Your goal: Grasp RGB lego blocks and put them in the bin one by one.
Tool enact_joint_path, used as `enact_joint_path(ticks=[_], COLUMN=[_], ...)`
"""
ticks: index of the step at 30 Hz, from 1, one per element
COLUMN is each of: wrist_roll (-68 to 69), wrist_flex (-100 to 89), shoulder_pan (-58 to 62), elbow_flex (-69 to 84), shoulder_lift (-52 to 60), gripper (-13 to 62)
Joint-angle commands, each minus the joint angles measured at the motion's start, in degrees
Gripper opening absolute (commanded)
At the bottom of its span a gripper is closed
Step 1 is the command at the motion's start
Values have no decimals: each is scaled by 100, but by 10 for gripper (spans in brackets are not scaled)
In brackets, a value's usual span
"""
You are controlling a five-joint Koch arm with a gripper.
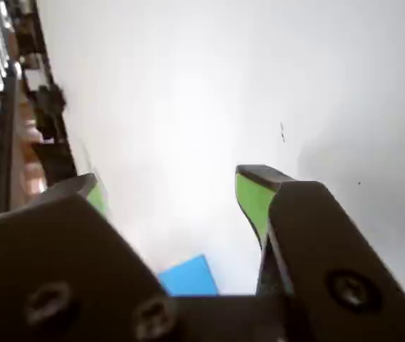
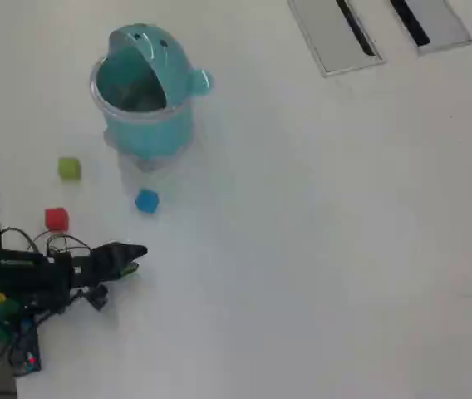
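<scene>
Fingers (image 1: 181, 206) sit close to the wrist camera, black with green pads, and they are spread apart with nothing between them. A blue block (image 1: 188, 276) peeks out low down, between the fingers and close to the camera. Past them the white worktop (image 1: 209, 92) looks blurry and bare, with two tiny dark specks on it. Along the left edge of the wrist view, dark and brown room things show, too blurry to name.

From above, the arm (image 2: 28, 274) lies at the left edge of the worktop (image 2: 319, 249), with wires looped around it. Its fingers (image 2: 133, 258) point to the right. They hold nothing.

Just above the arm in the overhead view is the red block (image 2: 56, 219). The blue block (image 2: 146, 200) is a bit to the right of it, near the foot of the bin. The green block (image 2: 69, 169) is further up, left of the bin. All three blocks sit on the worktop, apart from each other and outside the bin.

The teal bin (image 2: 143, 91) stands upright further back. Its lid with two dark dots is tipped up, and a little knob sticks out on its right side.

Far away, at the top right, two flat grey panels (image 2: 327, 33) with dark slots are set into the worktop. A dark strip runs down the far left edge.
</scene>
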Motion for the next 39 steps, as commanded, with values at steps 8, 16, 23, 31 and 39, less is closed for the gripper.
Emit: enact_joint_path(ticks=[8,16,23,31,39], wrist_roll=[-18,-18,-97,-914,-2505], wrist_flex=[-26,-26,-26,-439,-1617], shoulder_pan=[-9,-9,-18,-18,-9], elbow_flex=[422,422,422,360,352], shoulder_lift=[334,334,334,352,360], gripper=[340,341,338,338,337])
